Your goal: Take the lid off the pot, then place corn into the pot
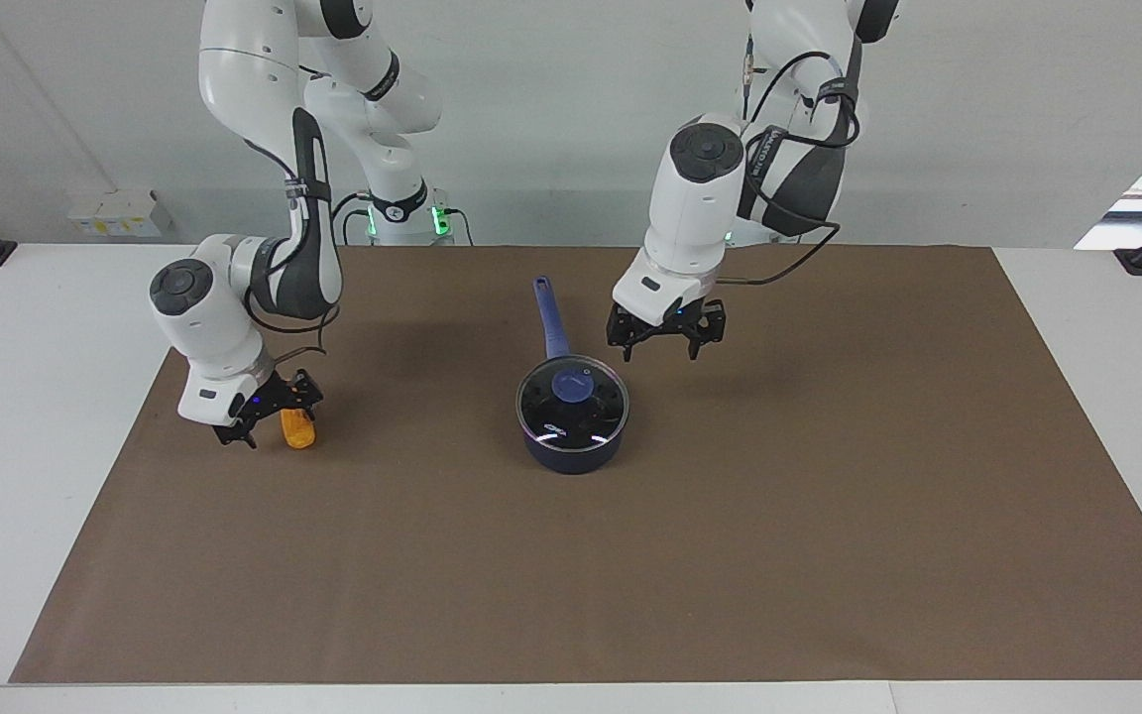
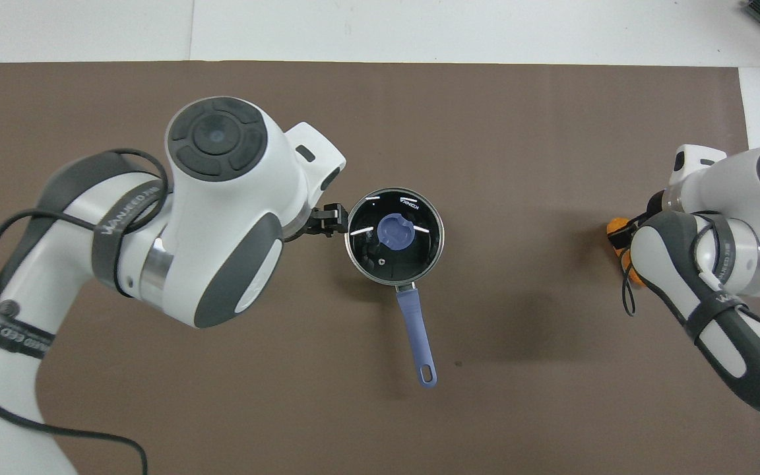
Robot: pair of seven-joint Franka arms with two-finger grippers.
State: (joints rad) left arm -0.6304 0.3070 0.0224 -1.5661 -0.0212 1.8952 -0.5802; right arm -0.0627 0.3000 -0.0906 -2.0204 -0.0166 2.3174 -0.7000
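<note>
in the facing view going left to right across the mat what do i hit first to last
right hand → corn → pot with its lid on → left hand

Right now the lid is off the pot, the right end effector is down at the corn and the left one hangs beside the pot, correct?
Not quite: the lid sits on the pot, as the facing view shows. The right end effector is at the corn; the left end effector hangs beside the pot.
</note>
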